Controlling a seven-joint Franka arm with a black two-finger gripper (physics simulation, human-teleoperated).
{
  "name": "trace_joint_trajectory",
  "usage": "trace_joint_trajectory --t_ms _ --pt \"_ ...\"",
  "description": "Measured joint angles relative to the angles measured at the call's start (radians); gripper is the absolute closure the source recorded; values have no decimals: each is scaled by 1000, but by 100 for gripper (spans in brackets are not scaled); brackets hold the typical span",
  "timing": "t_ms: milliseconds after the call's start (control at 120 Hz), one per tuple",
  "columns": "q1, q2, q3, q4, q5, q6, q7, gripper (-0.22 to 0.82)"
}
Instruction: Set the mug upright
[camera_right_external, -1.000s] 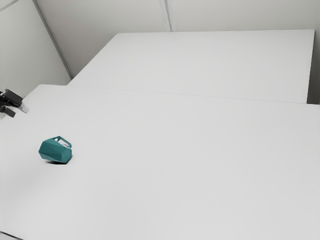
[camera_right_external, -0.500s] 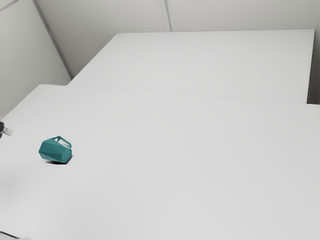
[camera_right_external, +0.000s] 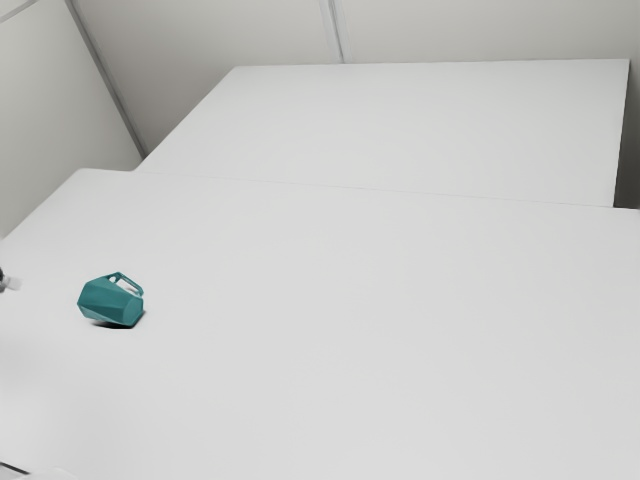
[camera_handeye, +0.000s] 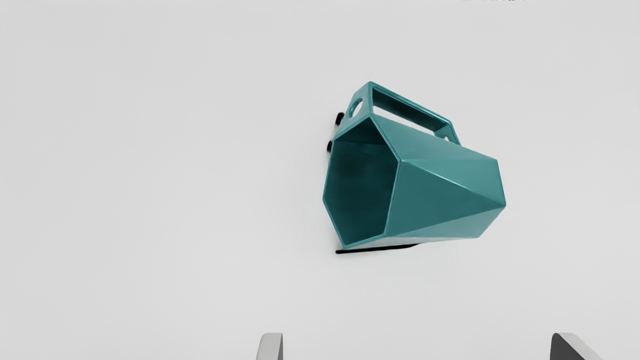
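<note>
Exterior view: mug (camera_right_external: 110, 302) on its side, 3 o'clock from gripper (camera_handeye: 417, 345), jaws apart. I'd clamp it squarely, clear of 1 o'clock handle (camera_right_external: 130, 283), lift, roll mouth (camera_handeye: 361, 187) up.

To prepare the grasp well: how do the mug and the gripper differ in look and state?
The mug is teal and faceted; the gripper has light grey fingers. The mug lies on its side on the table; the gripper is open and holds nothing. Both are toward the exterior view's left.
</note>
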Motion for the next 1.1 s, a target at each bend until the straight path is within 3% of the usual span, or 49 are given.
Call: trace_joint_trajectory --t_ms 200,1100 --pt "-21 80 -3 56 -41 -8 45 2" --pt "-43 207 -18 86 -121 -112 -166 2"
